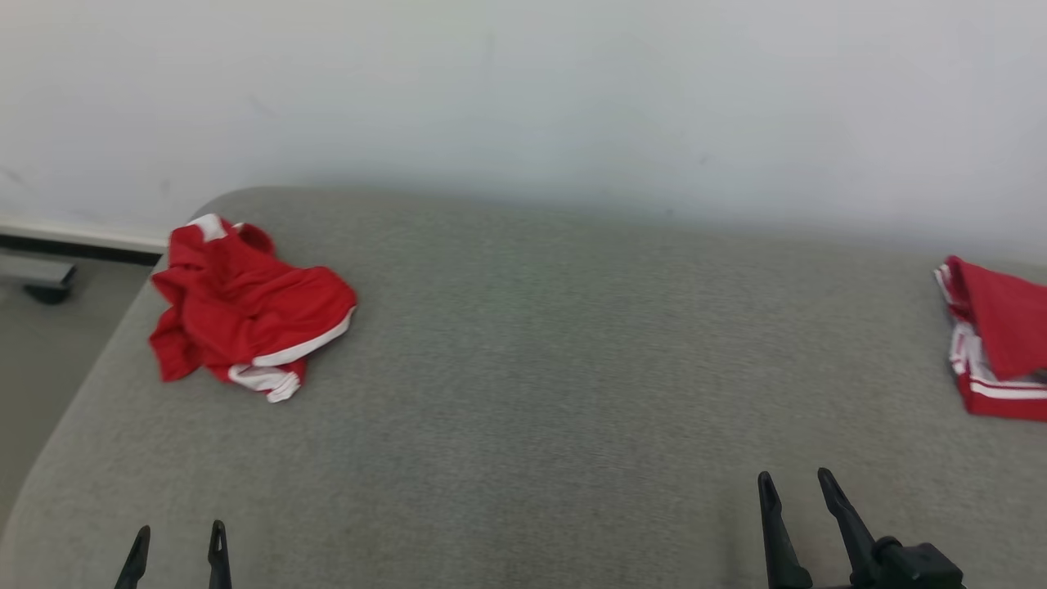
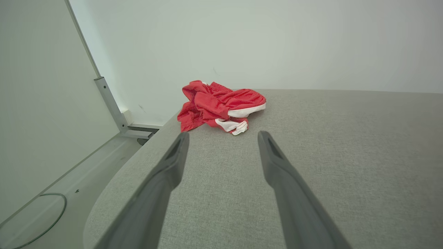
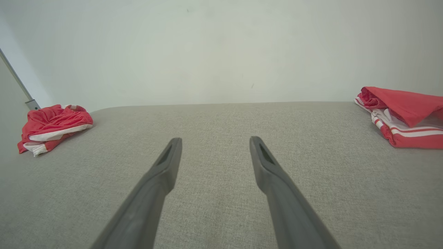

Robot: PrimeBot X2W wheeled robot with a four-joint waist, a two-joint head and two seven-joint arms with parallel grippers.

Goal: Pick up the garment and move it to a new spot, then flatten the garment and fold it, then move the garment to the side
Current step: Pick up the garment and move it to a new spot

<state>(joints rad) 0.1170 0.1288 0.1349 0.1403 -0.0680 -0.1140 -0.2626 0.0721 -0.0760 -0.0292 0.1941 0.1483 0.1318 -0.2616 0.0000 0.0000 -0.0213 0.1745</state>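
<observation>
Left gripper (image 1: 181, 528): fingers spread wide with nothing between them, over the grey table (image 1: 532, 368). Garment (image 1: 245, 307): red with white trim, crumpled in a heap well beyond the left fingertips and almost straight ahead of them, near the table's far left corner, touching neither gripper. Its long axis runs roughly along the line of the left fingers, a little slanted. The gathered waistband lies at the end away from the fingers, and the white-edged leg hems point back toward them. The heap is too rumpled to fix the axis more closely. Right gripper (image 1: 794, 474): fingers likewise wide and empty, with the garment far off to their left. Pile (image 1: 994, 339): folded red-and-white cloth beyond the right fingertips and well to their right, at the table's right edge
</observation>
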